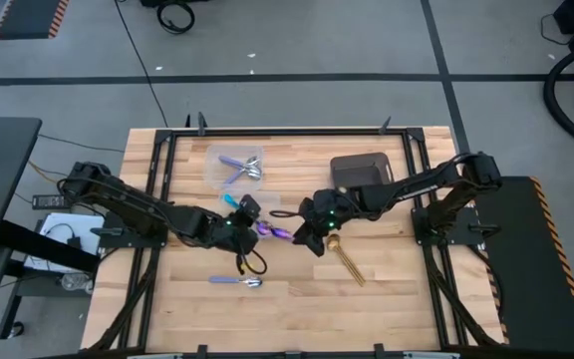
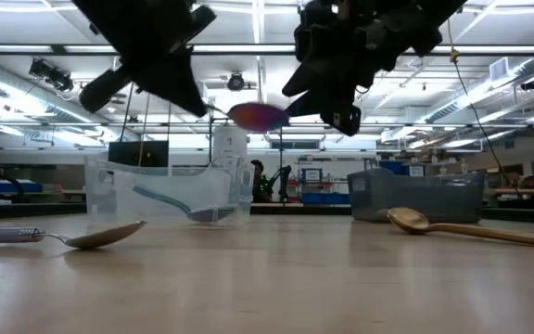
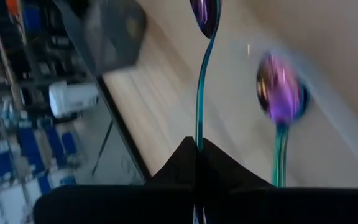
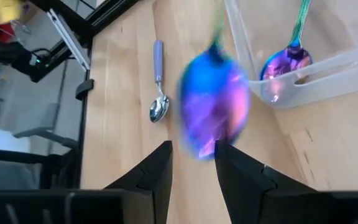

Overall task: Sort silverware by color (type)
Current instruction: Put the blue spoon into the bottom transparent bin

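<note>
A teal-handled spoon with an iridescent purple head [image 1: 272, 231] hangs in the air over the table's middle, between my two grippers. My left gripper [image 1: 235, 225] [image 3: 197, 149] is shut on its handle. My right gripper [image 1: 310, 237] [image 4: 193, 152] is open, its fingertips on either side of the tip of the spoon's head [image 4: 215, 106] [image 2: 260, 116]. A second teal spoon [image 4: 288, 62] lies in a clear tub [image 4: 328, 68]. A lavender-handled spoon [image 1: 237, 281] and a gold spoon [image 1: 347, 259] lie flat on the table. My left gripper pinches the teal handle [image 3: 199, 134] near its free end between its two shut fingers. The spoon sticks out ahead along the fingers, toward my right gripper. It is lifted clear of the table, about level. Whether my right gripper's open fingers touch the head, I cannot tell.
A clear tub [image 1: 235, 165] holding lavender-handled utensils stands at the back, left of centre. A dark grey bin [image 1: 360, 172] stands at the back right. A black frame [image 1: 157, 179] runs along the table's edges. Bare wood lies near the front edge.
</note>
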Robot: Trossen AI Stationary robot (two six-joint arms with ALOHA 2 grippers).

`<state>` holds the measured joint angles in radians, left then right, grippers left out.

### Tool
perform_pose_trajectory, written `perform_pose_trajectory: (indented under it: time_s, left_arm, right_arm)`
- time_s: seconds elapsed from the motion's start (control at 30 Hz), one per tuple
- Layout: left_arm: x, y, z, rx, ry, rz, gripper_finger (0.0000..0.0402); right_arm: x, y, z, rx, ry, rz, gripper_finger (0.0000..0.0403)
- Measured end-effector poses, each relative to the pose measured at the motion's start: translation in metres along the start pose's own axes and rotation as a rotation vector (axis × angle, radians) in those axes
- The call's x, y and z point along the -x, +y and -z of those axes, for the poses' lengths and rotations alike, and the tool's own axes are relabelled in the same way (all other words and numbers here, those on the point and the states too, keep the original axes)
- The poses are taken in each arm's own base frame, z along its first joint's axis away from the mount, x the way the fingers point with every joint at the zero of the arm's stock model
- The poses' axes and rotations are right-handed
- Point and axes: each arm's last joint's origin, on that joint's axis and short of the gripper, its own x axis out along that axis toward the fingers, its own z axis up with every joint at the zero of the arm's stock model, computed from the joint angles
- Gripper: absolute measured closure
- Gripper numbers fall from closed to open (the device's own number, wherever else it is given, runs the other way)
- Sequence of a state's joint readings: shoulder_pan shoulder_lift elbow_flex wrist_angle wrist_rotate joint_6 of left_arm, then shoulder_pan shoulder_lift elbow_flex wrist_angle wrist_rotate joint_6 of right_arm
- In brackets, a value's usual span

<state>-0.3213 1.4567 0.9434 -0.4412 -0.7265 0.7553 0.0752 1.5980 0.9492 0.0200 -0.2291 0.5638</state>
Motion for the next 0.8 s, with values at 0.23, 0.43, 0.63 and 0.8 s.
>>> perform_pose_trajectory:
  time_s: [0.23,0.43,0.63,0.8]
  left_arm:
    - [-0.004,-0.022,0.014,-0.054,0.134,-0.029,0.0393]
    - [-0.002,-0.028,0.028,-0.046,0.178,-0.058,0.0393]
    - [0.012,-0.027,0.043,-0.011,0.148,-0.085,0.0393]
    - [0.009,-0.042,0.058,-0.038,0.158,-0.081,0.0393]
  right_arm:
    - [0.009,0.016,0.002,0.091,-0.097,0.115,0.0273]
    - [0.006,0.030,0.014,0.139,-0.106,0.159,0.0273]
    - [0.004,0.047,0.024,0.171,-0.148,0.197,0.0272]
    - [0.005,0.061,0.035,0.212,-0.229,0.294,0.0272]
